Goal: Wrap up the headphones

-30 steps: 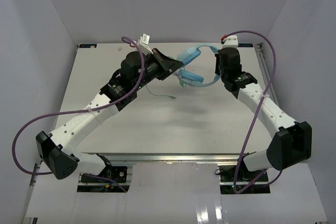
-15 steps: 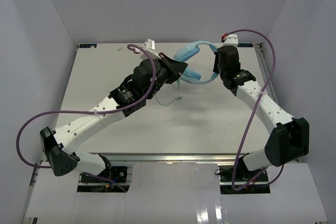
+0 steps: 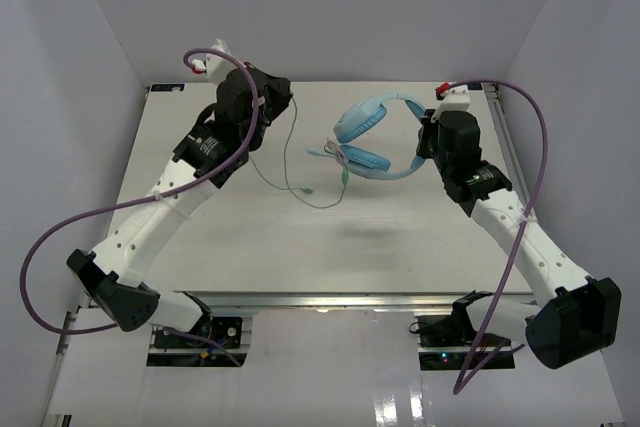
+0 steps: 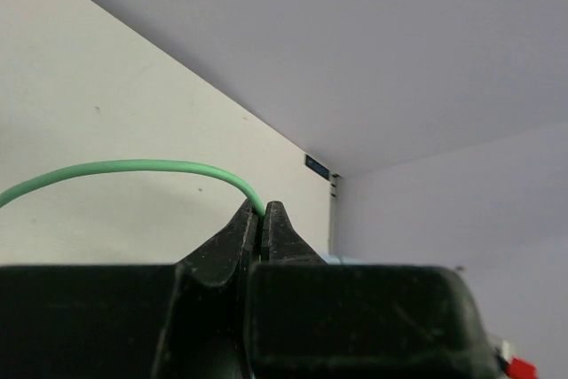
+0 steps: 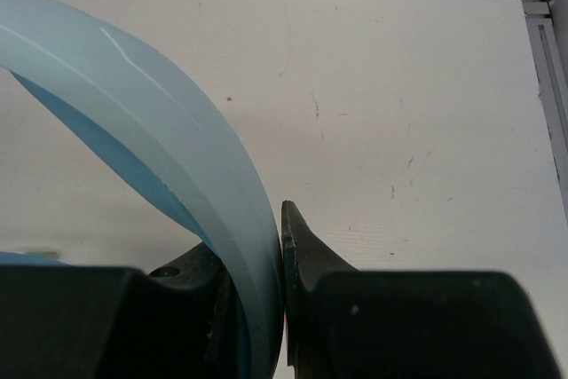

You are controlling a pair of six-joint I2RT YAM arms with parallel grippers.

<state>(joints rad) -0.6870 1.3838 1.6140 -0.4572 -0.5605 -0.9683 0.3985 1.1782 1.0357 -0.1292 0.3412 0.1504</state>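
Left wrist view showed the left gripper (image 4: pixel 262 219) pinched shut on the pale green cable (image 4: pixel 133 166), held high just left of the table's centre, probably to keep the slack stretched for winding. The cable sagged across to the headphones (image 3: pixel 365 142) right of centre. The right gripper (image 5: pixel 259 246) clamped their headband (image 5: pixel 177 113), apparently holding them raised as an anchor.

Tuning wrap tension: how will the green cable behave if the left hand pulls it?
Likely floppy: the cable arcs out of the shut left hand and droops in loose curves. It is probably light and thin, so it may slip in that pinch. Its plug looks free, so it could swing.
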